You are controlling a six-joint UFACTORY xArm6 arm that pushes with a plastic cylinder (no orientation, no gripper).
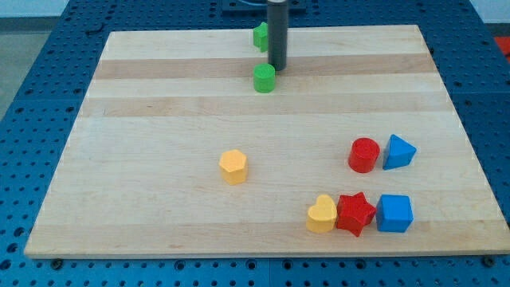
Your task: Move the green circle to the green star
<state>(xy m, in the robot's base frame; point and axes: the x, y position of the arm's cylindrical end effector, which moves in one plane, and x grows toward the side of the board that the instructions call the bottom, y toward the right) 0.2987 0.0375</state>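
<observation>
The green circle (pixel 264 78) is a short green cylinder near the view's top, a little left of centre. The green star (pixel 260 36) lies just above it near the board's top edge; the rod hides its right part. My tip (pixel 276 67) stands just to the right of and slightly above the green circle, close to or touching it, and below the green star.
A yellow hexagon (pixel 233 166) sits near the middle. At the right stand a red cylinder (pixel 363 155) and a blue triangle (pixel 398 151). At the bottom right lie a yellow heart (pixel 322 214), a red star (pixel 355 213) and a blue cube (pixel 394 212). The wooden board (pixel 159 119) lies on blue pegboard.
</observation>
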